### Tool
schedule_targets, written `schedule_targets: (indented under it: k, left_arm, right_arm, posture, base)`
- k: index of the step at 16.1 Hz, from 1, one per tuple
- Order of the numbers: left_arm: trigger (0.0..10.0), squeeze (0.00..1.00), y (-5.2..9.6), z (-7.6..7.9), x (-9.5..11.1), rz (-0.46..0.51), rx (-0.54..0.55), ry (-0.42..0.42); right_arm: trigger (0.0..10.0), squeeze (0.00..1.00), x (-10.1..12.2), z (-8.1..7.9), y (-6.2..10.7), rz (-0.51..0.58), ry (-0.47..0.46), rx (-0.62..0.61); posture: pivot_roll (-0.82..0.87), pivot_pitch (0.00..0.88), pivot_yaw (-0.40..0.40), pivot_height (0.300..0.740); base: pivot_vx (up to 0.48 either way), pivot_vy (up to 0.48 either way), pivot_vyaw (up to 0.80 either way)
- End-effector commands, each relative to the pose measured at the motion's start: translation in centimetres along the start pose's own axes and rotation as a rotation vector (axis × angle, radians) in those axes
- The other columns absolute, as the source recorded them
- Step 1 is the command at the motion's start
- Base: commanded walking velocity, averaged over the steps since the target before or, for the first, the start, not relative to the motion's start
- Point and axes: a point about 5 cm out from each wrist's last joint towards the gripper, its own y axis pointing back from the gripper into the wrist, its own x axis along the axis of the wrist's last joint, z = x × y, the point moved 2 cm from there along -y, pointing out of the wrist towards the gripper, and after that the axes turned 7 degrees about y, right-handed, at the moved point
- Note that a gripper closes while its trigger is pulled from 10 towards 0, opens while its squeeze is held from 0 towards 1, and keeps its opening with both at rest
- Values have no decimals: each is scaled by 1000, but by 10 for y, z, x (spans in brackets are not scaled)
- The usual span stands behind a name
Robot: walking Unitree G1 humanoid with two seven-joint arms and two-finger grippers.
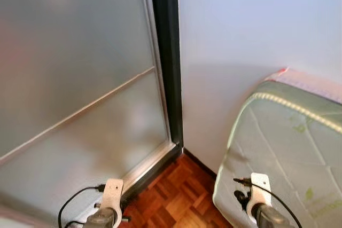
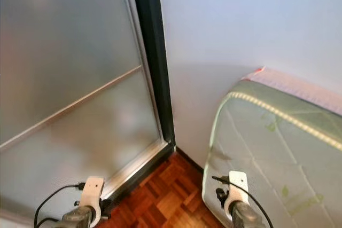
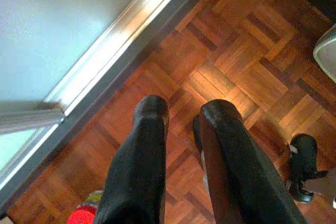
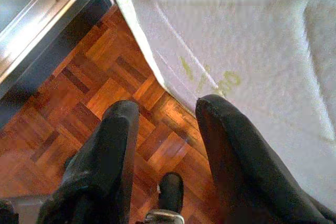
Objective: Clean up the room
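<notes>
Both arms hang low; left tool [image 3: 181,116] and right tool [image 4: 165,114] are released, fingers apart, grasping nothing. No cleanup progress can be judged: nothing is held, and the only likely clutter is a red item [image 3: 82,216] on the floor [image 3: 231,61] just below the left tool, too cropped to identify. The floor under both tools is parquet. Beside the right tool is the mattress [image 1: 291,153]. Beyond the left tool is the frosted door [image 1: 75,78], then its dark frame [image 1: 168,52] and the wall [image 1: 251,20].

Home bedroom corner; mattress [image 1: 288,148]; parquet floor [image 3: 236,72]; frosted sliding door [image 1: 69,78].
</notes>
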Motion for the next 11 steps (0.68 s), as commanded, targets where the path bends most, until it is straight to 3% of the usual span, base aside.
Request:
schedule_targets:
  k: [1, 11]
  left_arm:
    - [10000, 0, 1, -6, -6, -21, 10, -25]
    - [10000, 0, 1, -5, -6, -18, 13, -25]
  right_arm:
    - [10000, 0, -1, -2, 0, -1, 4, 6]
    - [10000, 0, 1, -1, 0, 3, -4, 5]
  posture:
    - [-74, 0, 80, 740]
    - [-73, 0, 79, 740]
  base:
    - [-285, 0, 0]
    - [-312, 0, 0]
